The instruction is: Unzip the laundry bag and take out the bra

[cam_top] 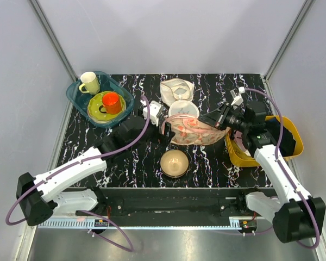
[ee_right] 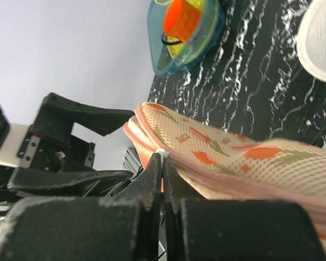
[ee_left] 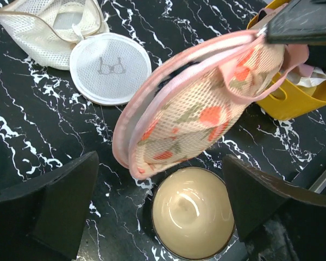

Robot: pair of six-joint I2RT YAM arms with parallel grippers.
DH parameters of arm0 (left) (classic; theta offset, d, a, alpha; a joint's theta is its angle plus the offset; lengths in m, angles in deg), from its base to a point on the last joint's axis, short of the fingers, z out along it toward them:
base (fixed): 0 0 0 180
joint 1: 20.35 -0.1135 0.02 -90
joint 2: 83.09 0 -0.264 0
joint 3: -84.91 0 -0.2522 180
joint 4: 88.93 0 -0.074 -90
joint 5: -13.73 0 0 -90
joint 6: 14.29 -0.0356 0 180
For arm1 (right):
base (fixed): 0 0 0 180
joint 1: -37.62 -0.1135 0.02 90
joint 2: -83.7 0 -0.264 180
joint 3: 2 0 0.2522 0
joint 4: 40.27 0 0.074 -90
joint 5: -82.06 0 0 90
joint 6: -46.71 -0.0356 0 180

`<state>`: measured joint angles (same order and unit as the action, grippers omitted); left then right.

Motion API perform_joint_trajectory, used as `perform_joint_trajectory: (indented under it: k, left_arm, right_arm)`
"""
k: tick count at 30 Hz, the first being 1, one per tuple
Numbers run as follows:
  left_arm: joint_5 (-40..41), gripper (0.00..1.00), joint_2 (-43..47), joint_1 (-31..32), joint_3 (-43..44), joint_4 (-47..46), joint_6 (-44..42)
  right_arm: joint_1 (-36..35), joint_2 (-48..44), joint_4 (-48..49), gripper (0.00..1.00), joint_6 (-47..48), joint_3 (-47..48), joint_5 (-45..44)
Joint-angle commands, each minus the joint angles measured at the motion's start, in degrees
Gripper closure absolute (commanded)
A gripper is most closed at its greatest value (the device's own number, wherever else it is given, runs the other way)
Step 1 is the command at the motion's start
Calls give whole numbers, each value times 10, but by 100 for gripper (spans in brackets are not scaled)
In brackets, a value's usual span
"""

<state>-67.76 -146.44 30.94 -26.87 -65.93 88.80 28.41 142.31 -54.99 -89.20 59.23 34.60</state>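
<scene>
The salmon-pink laundry bag (cam_top: pixel 193 130) with orange and green marks is lifted at its right end and hangs tilted over the table. My right gripper (cam_top: pixel 220 118) is shut on its rim; in the right wrist view the fingertips (ee_right: pixel 163 163) pinch a small white zipper pull on the bag's pink edge (ee_right: pixel 228 152). My left gripper (cam_top: pixel 164 129) is open at the bag's low left end. In the left wrist view its wide fingers (ee_left: pixel 70 206) frame the bag (ee_left: pixel 190 114) without touching it. The bra does not show.
A tan bowl (cam_top: pixel 174 162) sits just in front of the bag, under my left gripper (ee_left: pixel 193 215). A round white mesh disc (cam_top: pixel 183 109) and a beige mesh pouch (cam_top: pixel 176 88) lie behind. A teal bin (cam_top: pixel 99 98) with dishes is far left. A yellow bin (cam_top: pixel 244 155) is right.
</scene>
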Motion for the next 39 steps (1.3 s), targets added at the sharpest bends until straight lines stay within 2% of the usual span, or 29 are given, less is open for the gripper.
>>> perform_joint_trajectory:
  k: [1,6,14,19,24,25,26,28,29,39]
  left_arm:
    - [3,1,-6,0,8,-19,-1]
    - [-53,1,-47,0,42,-23,-22]
    - [-103,1,-144,0,186,38,-111]
    - [-173,1,-184,0,202,38,-127]
    - [-186,3,-247,0,215,45,-121]
    - [-184,17,-251,0,217,51,-119]
    - [-183,26,-252,0,217,59,-116]
    - [-170,64,-234,0,201,57,-102]
    - [-163,99,-221,0,190,40,-97]
    - [-18,100,-42,0,10,-12,-55]
  right_arm:
    - [-12,26,33,100,3,-21,-8]
    - [-14,23,25,100,10,-25,-7]
    - [-19,9,-7,100,21,-16,-1]
    - [-19,-2,-19,100,27,-15,2]
    - [-19,2,-31,100,35,-8,6]
    - [-19,3,-33,100,37,-5,6]
    - [-19,3,-35,100,38,-4,5]
    - [-19,2,-38,100,38,-4,-2]
    - [-19,3,-39,100,39,-4,-7]
    - [-17,91,-14,100,75,14,-32]
